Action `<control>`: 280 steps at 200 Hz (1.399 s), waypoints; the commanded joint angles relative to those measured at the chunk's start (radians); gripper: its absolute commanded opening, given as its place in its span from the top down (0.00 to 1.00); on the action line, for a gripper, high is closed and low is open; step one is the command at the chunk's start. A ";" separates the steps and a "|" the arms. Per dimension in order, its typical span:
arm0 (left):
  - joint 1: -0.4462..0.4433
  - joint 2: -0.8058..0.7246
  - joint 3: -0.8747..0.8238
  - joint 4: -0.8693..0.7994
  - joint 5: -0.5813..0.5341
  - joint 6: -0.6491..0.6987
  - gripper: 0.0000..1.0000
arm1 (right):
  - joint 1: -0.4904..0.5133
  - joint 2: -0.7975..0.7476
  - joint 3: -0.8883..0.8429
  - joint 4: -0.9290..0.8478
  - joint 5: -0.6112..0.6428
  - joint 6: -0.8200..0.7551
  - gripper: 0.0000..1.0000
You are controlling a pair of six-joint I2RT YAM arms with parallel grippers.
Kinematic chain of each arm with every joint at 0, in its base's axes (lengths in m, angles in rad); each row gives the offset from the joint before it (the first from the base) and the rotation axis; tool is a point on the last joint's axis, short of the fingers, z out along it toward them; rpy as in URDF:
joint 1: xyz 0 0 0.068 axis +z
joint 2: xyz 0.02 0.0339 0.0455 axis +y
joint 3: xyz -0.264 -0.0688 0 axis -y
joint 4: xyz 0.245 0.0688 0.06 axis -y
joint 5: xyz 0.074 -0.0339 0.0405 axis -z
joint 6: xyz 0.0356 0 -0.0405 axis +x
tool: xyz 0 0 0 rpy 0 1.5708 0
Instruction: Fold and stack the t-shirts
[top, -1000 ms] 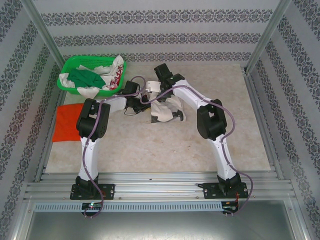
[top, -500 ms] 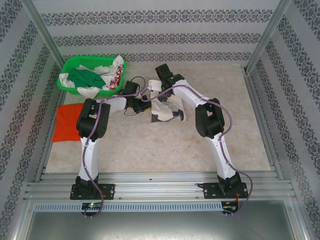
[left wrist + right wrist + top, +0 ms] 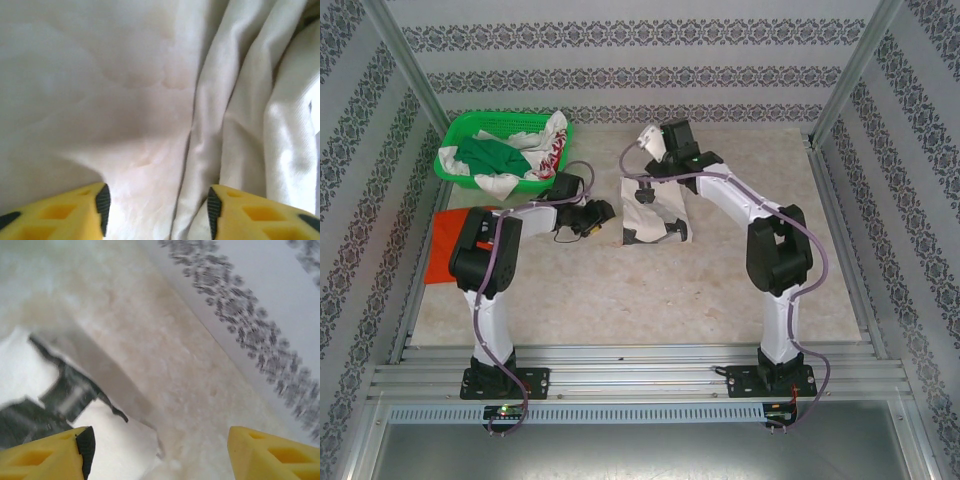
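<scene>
Just let go of the cream-white shirt [image 3: 665,215]: left jaws half open over it, right jaws wide, table [image 3: 190,370] between, both empty. One fold likely done (more needed).

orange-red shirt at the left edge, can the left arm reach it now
Probably yes: the orange-red shirt lies flat and uncovered beside the left arm. The open left hand faces away, so it would have to swing round.

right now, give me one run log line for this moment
white t-shirt: folded, mid-table | orange-red t-shirt: flat, left side, not stacked | left fingers: open, empty, at white t-shirt edge | right fingers: open, empty, above table
</scene>
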 commanded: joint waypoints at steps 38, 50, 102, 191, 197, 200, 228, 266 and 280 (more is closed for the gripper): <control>-0.050 -0.009 0.103 0.030 -0.147 -0.024 0.16 | -0.156 -0.013 -0.132 0.055 -0.270 0.707 0.16; -0.057 0.017 0.143 0.021 -0.146 -0.019 0.09 | -0.183 0.007 -0.150 0.070 -0.322 0.728 0.14; -0.064 0.154 0.301 -0.022 -0.125 -0.003 0.11 | -0.220 0.158 -0.073 0.060 -0.475 0.662 0.12; -0.064 0.306 0.455 -0.090 -0.051 -0.002 0.48 | -0.222 0.331 0.123 -0.030 -0.634 0.674 0.16; -0.064 0.307 0.455 -0.087 -0.047 -0.004 0.48 | -0.223 0.341 0.136 -0.045 -0.647 0.674 0.17; -0.063 0.308 0.455 -0.084 -0.045 -0.005 0.48 | -0.222 0.345 0.143 -0.056 -0.652 0.673 0.17; -0.062 0.314 0.458 -0.073 -0.039 -0.007 0.49 | -0.216 0.358 0.147 -0.089 -0.673 0.687 0.20; -0.063 0.340 0.482 -0.075 -0.023 -0.016 0.52 | -0.216 0.371 0.129 -0.070 -0.744 0.750 0.22; -0.062 0.347 0.490 -0.078 -0.019 -0.017 0.53 | -0.215 0.375 0.129 -0.057 -0.786 0.776 0.25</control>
